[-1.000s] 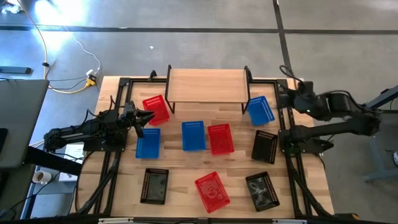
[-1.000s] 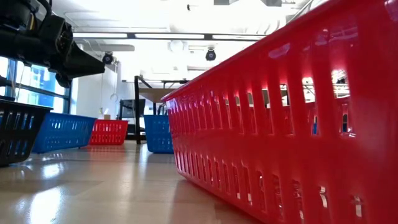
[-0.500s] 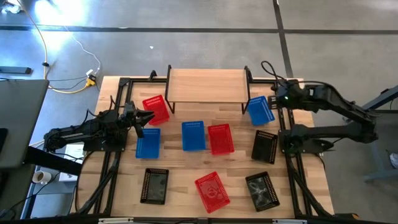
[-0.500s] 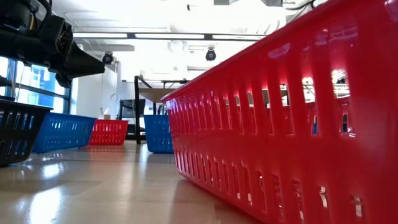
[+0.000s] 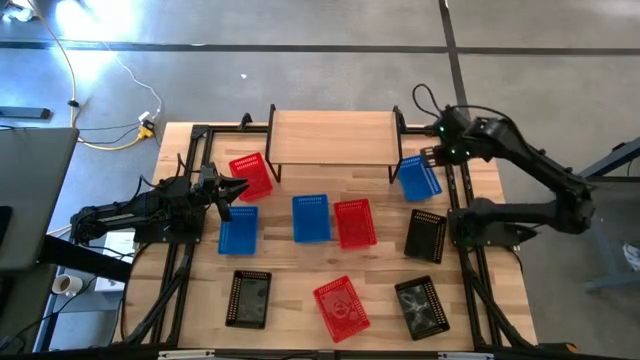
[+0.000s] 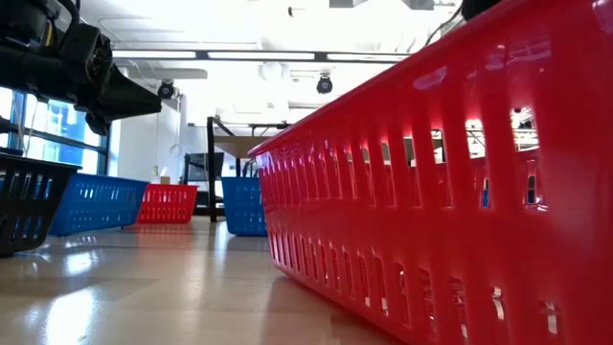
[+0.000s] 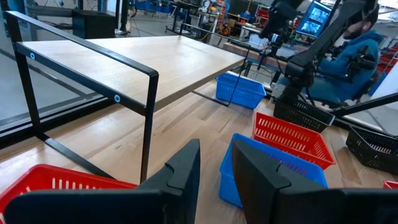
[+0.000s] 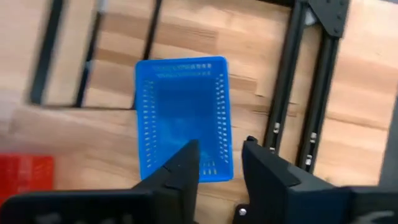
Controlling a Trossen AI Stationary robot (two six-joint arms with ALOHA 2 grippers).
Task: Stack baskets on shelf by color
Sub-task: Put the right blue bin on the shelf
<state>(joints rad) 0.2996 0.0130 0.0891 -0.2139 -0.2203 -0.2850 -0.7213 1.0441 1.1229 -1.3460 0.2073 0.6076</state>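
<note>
Right claw (image 5: 432,156) in the high view hangs over the blue basket (image 5: 419,176) that sits beside the shelf's right legs; nothing held, and its gap can't be judged from up here. Left claw (image 5: 238,189) waits btwn a red basket (image 5: 251,175) and another blue one (image 5: 238,229), also empty. Shelf (image 5: 333,136) stands at the desk's (image 5: 285,263) far edge, top bare, w/ nine baskets spread over the desk in front: three red, three blue, three black. Low view: a near red basket (image 6: 450,192) fills most of the frame; the shelf shows small far behind; only the left claw's tips visible here. Left wrist view: left fingers (image 7: 183,171) stand a narrow gap apart, gripping nothing, shelf frame and a blue basket ahead. Right wrist view: right fingers (image 8: 186,165) are parted w/ a clear gap, empty, looking down on the blue basket (image 8: 182,112), its near short wall roughly btwn them. Handling, prob: thin perforated plastic, light, walls a bit flexy, smooth so could slip. Best bite looks like a short-side rim, one finger inside, one outside.
</note>
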